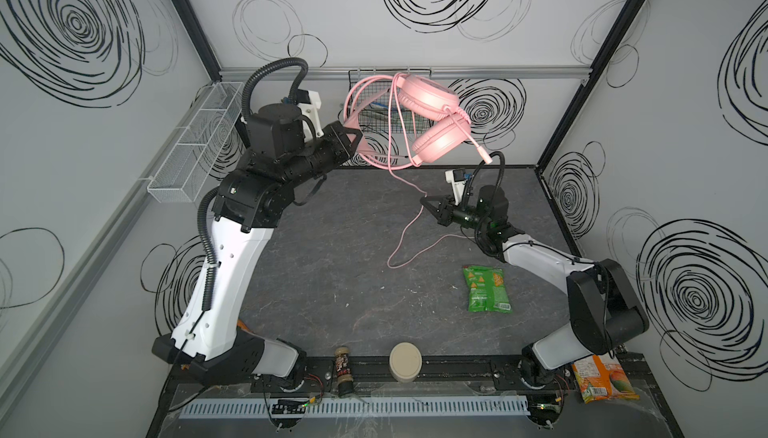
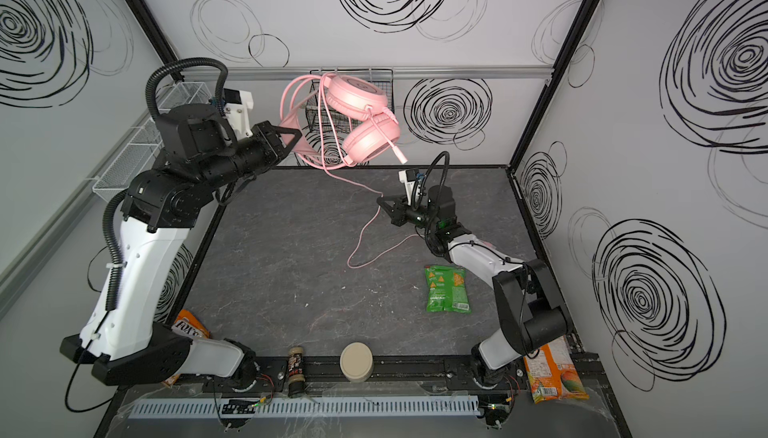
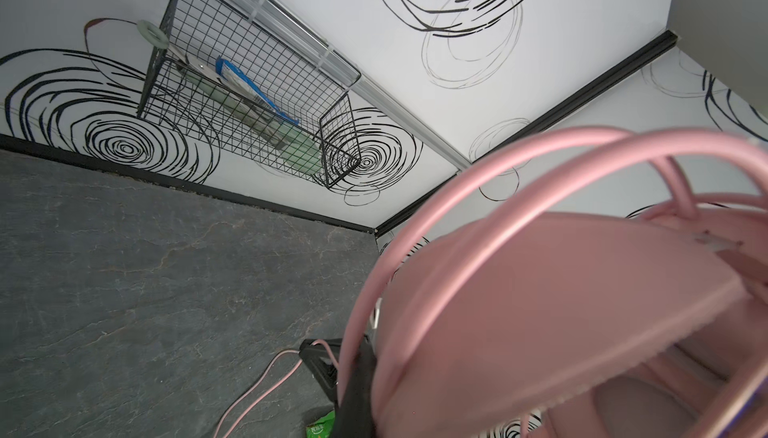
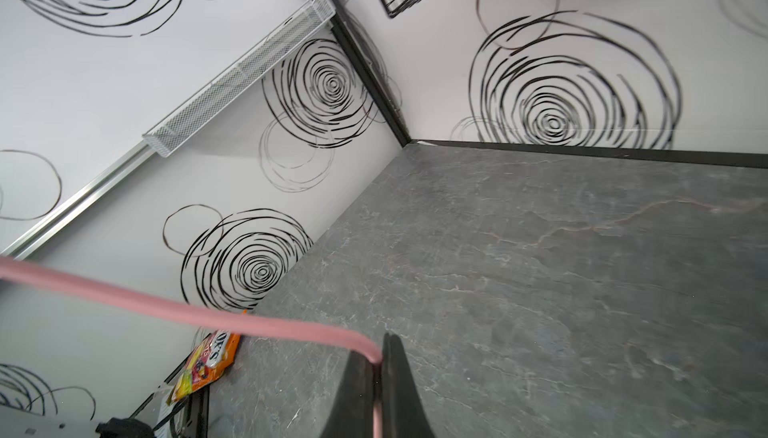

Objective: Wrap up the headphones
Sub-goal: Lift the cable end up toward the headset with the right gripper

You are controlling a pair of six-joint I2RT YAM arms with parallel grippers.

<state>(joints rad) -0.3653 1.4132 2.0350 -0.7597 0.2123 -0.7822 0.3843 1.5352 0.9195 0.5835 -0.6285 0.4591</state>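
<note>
The pale pink headphones [image 1: 428, 95] [image 2: 353, 93] hang in the air near the back wall, earcups stacked and boom mic pointing down. My left gripper [image 1: 357, 137] [image 2: 297, 135] is shut on their headband [image 3: 540, 290], which fills the lower right of the left wrist view and hides one jaw of the left gripper [image 3: 370, 357]. Several loops of the thin pink cable [image 1: 405, 232] [image 2: 361, 232] drape around the headset, and the rest trails down to the table. My right gripper [image 1: 424, 200] [image 2: 380, 200] [image 4: 380, 357] is lower and to the right, shut on the cable [image 4: 166, 305].
A black wire basket [image 1: 374, 112] hangs on the back wall behind the headphones. A white mesh shelf [image 1: 195, 141] lines the left wall. A green snack bag [image 1: 486, 288] lies right of centre. A beige lid [image 1: 405, 359], a small bottle [image 1: 344, 369] and an orange packet [image 1: 602, 378] sit along the front edge.
</note>
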